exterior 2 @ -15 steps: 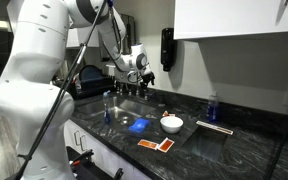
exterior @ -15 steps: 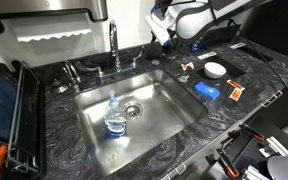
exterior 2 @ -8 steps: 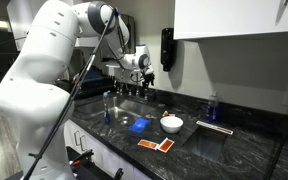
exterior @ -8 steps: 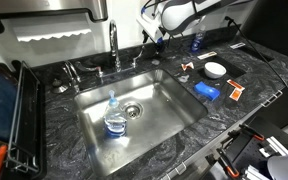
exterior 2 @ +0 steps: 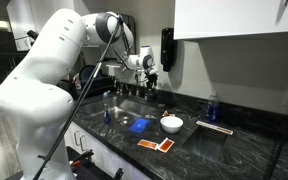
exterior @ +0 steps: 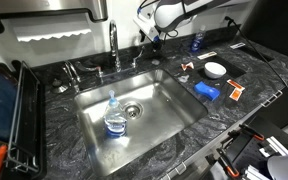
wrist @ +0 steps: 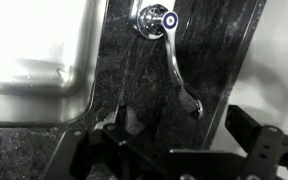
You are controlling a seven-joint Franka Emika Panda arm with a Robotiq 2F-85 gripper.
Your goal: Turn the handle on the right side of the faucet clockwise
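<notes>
The tall chrome gooseneck faucet [exterior: 114,42] stands behind the steel sink [exterior: 169,115]. Its right handle [exterior: 135,62] is a short chrome lever on a round base. In the wrist view the handle [wrist: 174,65] runs from its round base at the top down to a flared tip. My gripper [wrist: 187,128] is open and hovers just above that tip, one dark finger on each side, not touching it. The gripper [exterior: 154,40] shows at the bottom of the wrist view, and also in an exterior view [exterior 2: 149,82]. The spout is out of the wrist view.
A blue-capped bottle [exterior: 114,118] stands in the sink near the drain. A white bowl [exterior: 215,69], a blue sponge [exterior: 206,91] and orange cards [exterior: 234,93] lie on the dark counter to the right. A black dish rack [exterior: 19,120] stands at the left.
My arm has swung towards the faucet and lowered a little. The gripper now sits close above the right handle. The handle has not moved.
</notes>
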